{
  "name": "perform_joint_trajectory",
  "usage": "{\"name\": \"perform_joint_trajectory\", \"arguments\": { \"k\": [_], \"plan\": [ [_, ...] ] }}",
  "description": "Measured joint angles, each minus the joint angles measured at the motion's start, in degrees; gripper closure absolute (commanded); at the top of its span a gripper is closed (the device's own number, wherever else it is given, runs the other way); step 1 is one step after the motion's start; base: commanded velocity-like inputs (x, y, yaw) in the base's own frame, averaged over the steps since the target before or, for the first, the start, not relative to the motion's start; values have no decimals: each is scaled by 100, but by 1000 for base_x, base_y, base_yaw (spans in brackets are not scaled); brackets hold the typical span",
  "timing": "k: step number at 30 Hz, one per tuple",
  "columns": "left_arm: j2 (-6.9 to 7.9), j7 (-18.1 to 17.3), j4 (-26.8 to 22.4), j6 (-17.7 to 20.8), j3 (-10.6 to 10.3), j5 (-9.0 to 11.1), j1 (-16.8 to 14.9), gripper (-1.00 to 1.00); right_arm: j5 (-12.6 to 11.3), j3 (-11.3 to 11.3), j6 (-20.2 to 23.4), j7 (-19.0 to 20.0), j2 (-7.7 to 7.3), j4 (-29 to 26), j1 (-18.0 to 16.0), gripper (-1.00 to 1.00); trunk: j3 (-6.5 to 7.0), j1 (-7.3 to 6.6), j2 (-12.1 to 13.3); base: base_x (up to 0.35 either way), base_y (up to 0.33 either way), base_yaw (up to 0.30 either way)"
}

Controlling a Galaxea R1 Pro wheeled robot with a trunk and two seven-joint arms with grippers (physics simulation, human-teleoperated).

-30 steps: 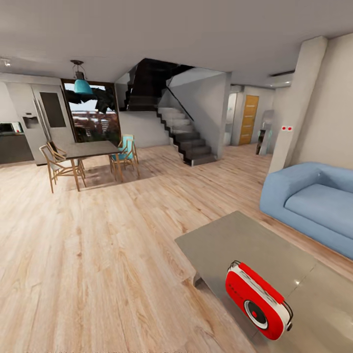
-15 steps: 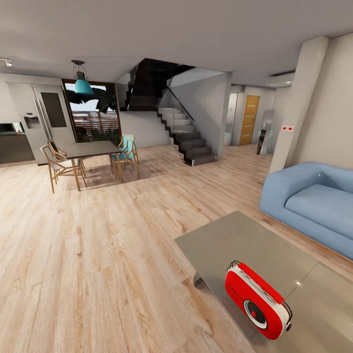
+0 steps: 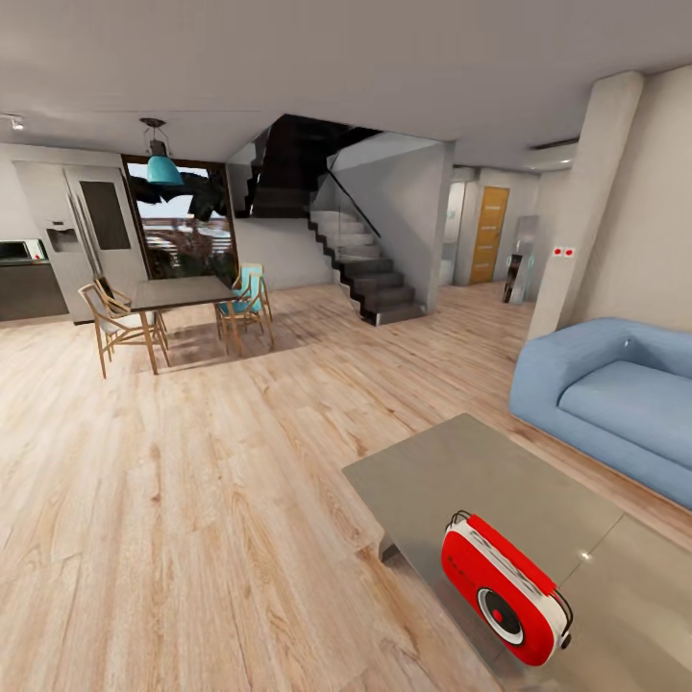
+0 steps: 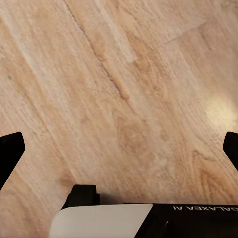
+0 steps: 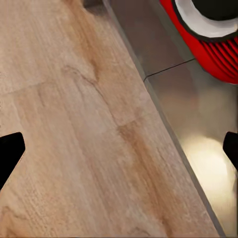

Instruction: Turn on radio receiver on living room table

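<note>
Two tools are yours to use, and both hang with their fingers spread wide and nothing between them; the left tool (image 4: pixel 119 148) looks down on bare wood floor (image 3: pixel 192 500), the right tool (image 5: pixel 119 148) on the table's edge, where floor gives way to grey top. The radio receiver (image 3: pixel 505 588) stands on the table (image 3: pixel 471 471) close to its near edge, tilted, its round dial facing you; that placing suits you, since the face is open to a touch from your side. In the right wrist view the radio receiver's red body (image 5: pixel 218 49) sits just past the fingers, so the right arm looks the likelier one for the switch. The blue sofa (image 3: pixel 615 394) lies beyond the table; the dining table (image 3: pixel 178 291) is well apart.
</note>
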Motion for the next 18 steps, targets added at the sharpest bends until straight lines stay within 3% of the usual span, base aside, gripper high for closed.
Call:
{"name": "perform_joint_trajectory", "arguments": {
  "k": [8, 18],
  "plan": [
    [0, 0, 33, -20, -2, 0, 0, -100, -8, 51, 1071, 17, 12, -1042, 0, -100, 0, 0, 0, 0, 0, 0],
    [0, 0, 35, -16, -2, 0, 0, -100, -5, 150, 1367, 5, 4, -2109, 0, -100, 0, 0, 0, 0, 0, 0]
  ]
}}
